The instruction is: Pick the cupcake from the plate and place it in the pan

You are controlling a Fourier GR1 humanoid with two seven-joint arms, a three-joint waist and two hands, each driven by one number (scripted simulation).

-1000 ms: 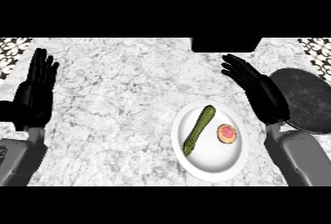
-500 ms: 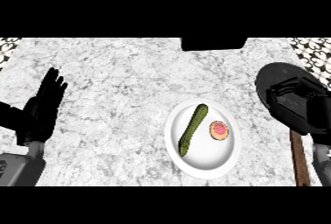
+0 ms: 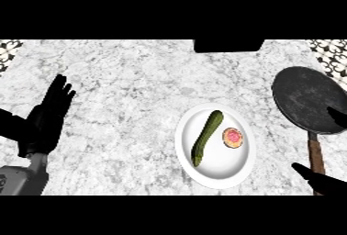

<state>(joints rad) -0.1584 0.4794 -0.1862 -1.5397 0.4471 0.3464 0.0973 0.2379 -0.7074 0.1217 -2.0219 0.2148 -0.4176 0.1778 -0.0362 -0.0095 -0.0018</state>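
Observation:
A small cupcake [image 3: 232,137] with pink icing sits on the right half of a white plate [image 3: 218,173], beside a long green zucchini [image 3: 207,137]. The black pan [image 3: 310,98] lies to the plate's upper right, its brown handle [image 3: 316,155] pointing toward me. Of my right hand [image 3: 317,178] only two straight black tips show at the right edge, one over the pan's rim and one by the handle's end, holding nothing. It is to the right of the cupcake and apart from it. My left hand [image 3: 49,118] stands open at the far left.
The counter [image 3: 129,78] is grey-white marble. A dark block [image 3: 228,45] sits at the far edge, upper middle. Patterned tile [image 3: 8,48] shows in both upper corners. The zucchini lies just left of the cupcake on the plate.
My right hand, over the pan half a second ago, now shows tips at the right edge by the pan. The left hand has sunk slightly. Plate and pan hold their places.

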